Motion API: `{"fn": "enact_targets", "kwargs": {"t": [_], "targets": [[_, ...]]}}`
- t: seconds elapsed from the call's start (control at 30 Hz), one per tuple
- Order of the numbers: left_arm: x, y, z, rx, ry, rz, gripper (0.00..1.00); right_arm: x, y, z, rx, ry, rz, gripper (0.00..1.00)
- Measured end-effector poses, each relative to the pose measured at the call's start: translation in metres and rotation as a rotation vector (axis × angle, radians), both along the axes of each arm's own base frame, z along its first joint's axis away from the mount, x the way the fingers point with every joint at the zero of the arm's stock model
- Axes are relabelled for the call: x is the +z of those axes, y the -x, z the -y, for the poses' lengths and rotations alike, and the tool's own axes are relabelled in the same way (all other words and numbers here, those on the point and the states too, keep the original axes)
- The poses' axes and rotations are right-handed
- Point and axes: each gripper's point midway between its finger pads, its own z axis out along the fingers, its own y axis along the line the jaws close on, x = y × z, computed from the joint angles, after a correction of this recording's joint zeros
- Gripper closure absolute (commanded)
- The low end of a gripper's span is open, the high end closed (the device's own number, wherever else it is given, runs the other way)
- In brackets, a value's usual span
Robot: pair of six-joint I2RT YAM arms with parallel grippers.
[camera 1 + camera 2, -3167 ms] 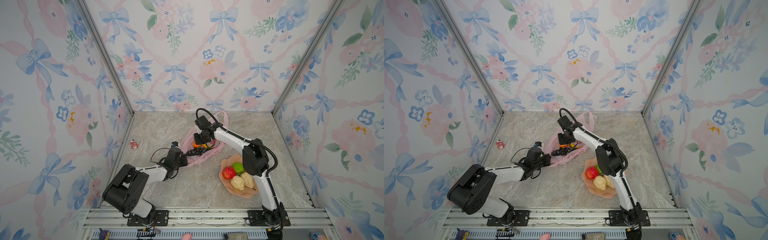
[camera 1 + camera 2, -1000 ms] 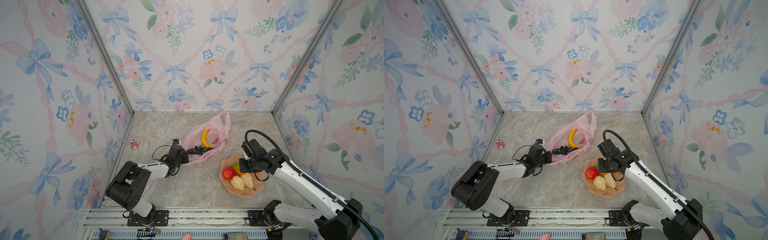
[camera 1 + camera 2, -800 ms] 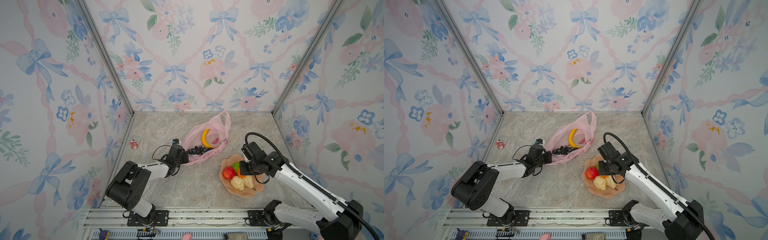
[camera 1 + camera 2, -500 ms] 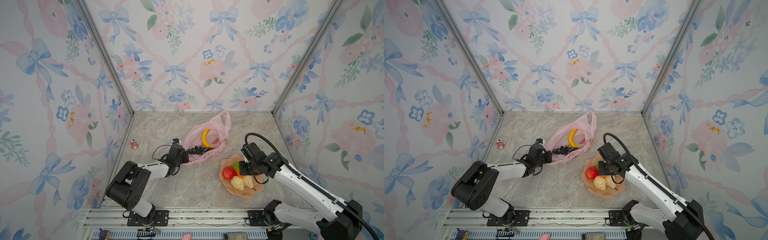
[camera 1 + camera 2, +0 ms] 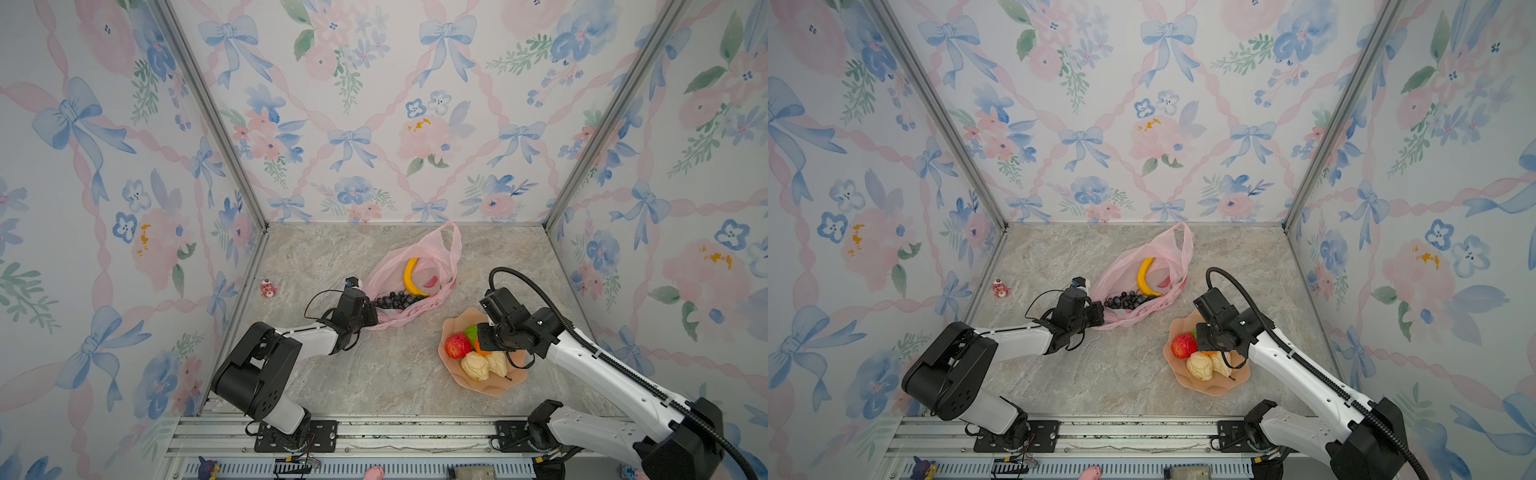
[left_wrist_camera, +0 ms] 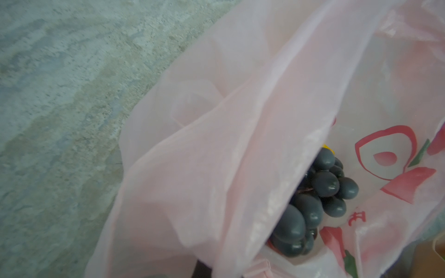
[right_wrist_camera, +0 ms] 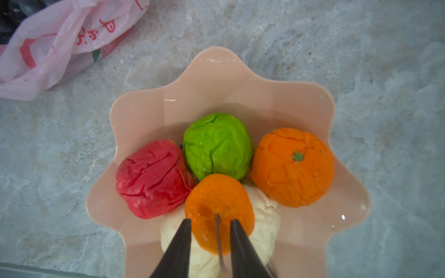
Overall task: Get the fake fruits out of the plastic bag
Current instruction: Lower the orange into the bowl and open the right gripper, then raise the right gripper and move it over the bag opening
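- The left hand (image 5: 371,313) lies low on the table (image 5: 374,374) at the near-left end of the plastic bag (image 5: 390,266). Its jaws are closed and pinch the thin pink film.
- In the left wrist view the film rises close to the lens. The dark purple grape bunch (image 6: 313,202) sits inside the bag, beside its red and green prints.
- In both top views the bag lies slumped near the middle of the table with its mouth agape. The yellow banana (image 5: 410,276) is inside it, and the grapes lie just nearer the left hand.
- The right hand (image 7: 210,220) hangs over the peach scalloped plate (image 7: 216,72), its jaws a narrow gap apart and holding nothing.
- One orange (image 7: 219,209) shows between and beyond the right hand's fingertips, resting on the two pale-yellow pears (image 5: 476,365).
- Also on the plate are a red fruit (image 7: 154,178), a green round fruit (image 7: 218,146) and a second orange (image 7: 292,168). All three crowd against one another.
- The plate stands apart from the bag, near the table's right front.
- A tiny red-and-white figurine (image 5: 268,288) stands by the left wall.
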Motion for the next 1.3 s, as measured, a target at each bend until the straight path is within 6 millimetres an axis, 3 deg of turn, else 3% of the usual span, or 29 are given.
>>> {"fn": "enact_targets", "kwargs": {"t": [0.23,0.53,0.77,0.93,1.3], "targets": [[0.0,0.0,0.0,0.0,0.0,0.0,1.0,0.01,-0.007,0.004,-0.002,0.032,0.034,0.54],[0.002,-0.001,0.0,0.003,0.001,0.007,1.0,0.046,-0.037,-0.008,0.03,0.044,0.13,0.53],[0.004,0.0,-0.001,0.003,0.001,0.008,1.0,0.065,-0.08,-0.044,0.098,0.02,0.18,0.53],[0.005,0.001,-0.002,0.003,-0.001,0.006,1.0,0.068,-0.109,-0.075,0.151,-0.017,0.189,0.52],[0.004,0.002,-0.002,-0.002,-0.008,0.004,1.0,0.029,-0.17,-0.144,0.228,-0.066,0.095,0.52]]}}
